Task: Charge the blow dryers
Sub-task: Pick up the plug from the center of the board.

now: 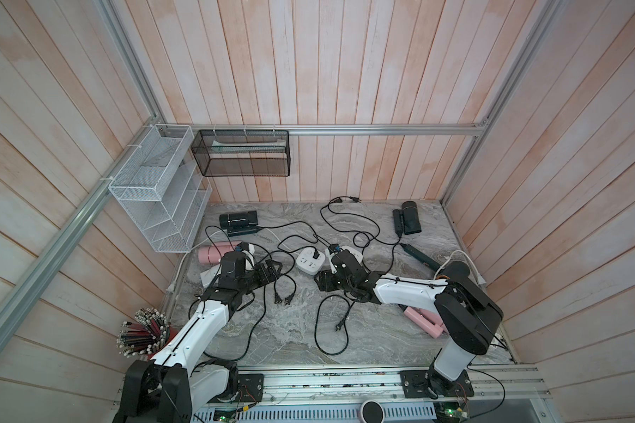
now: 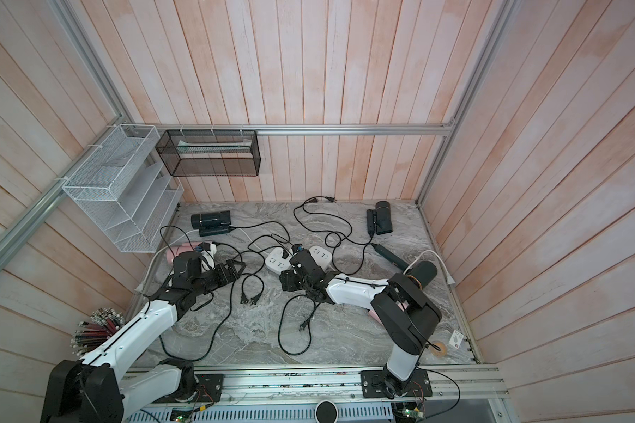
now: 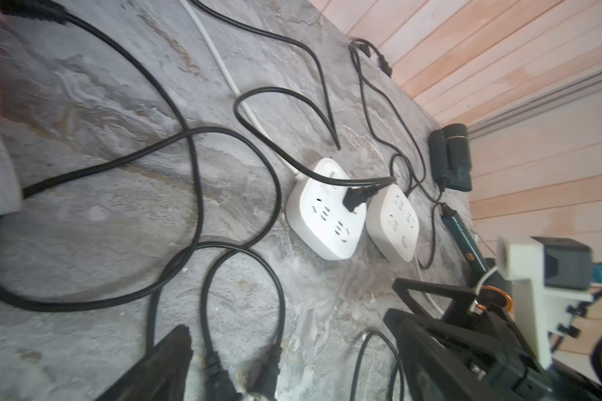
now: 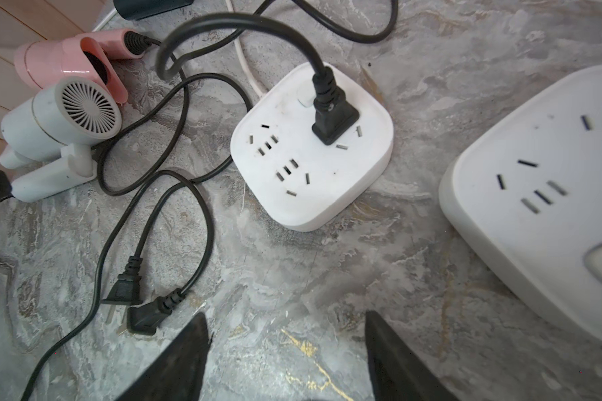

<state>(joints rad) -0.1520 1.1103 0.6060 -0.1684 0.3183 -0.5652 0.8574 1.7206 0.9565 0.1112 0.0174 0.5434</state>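
By the left edge of the grey marble tabletop (image 1: 290, 342), a pink folding blow dryer (image 1: 213, 253) beside a light grey blow dryer (image 4: 58, 123); toward the far-left corner a black cylindrical blow dryer (image 1: 238, 219), toward the far-right a second black blow dryer (image 1: 411, 219); by the right edge another pink blow dryer (image 1: 424, 320). Mid-tabletop, two white square power strips (image 1: 309, 260) adjacent, one black plug (image 4: 331, 118) seated. Left gripper (image 1: 273, 270) spread wide, empty, near two loose black plugs (image 4: 127, 290). Right gripper (image 4: 285, 317) parted, empty, beside the strips. Open marble toward the near edge
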